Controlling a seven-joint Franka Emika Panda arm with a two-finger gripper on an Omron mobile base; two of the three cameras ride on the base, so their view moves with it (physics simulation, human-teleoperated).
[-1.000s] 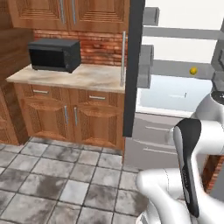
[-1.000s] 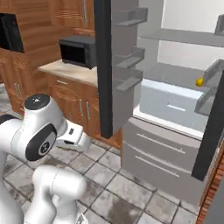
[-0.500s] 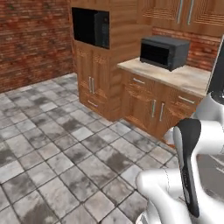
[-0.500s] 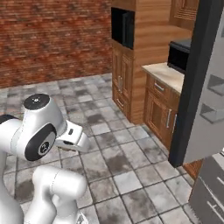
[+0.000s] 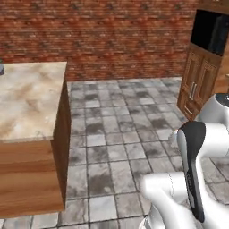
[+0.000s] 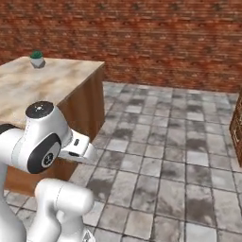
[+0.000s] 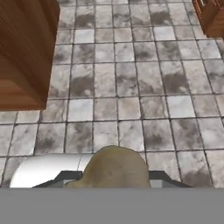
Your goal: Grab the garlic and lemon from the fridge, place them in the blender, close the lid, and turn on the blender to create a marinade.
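Note:
In the hand view a pale beige, bulbous garlic sits at the bottom, held between the two dark fingertips. My gripper is shut on it, above the grey tiled floor. The white arm is folded close to the base in both base views. The fridge, lemon, blender and lid are out of view.
A wooden island with a pale marble top stands to the left, and a small potted plant sits on its far end. A brick wall runs across the back. Wooden cabinets with a black oven stand at right. Tiled floor lies open between them.
The base has turned, so the views swung from the open fridge, past the microwave counter, to the brick wall and island. The arm kept its folded pose.

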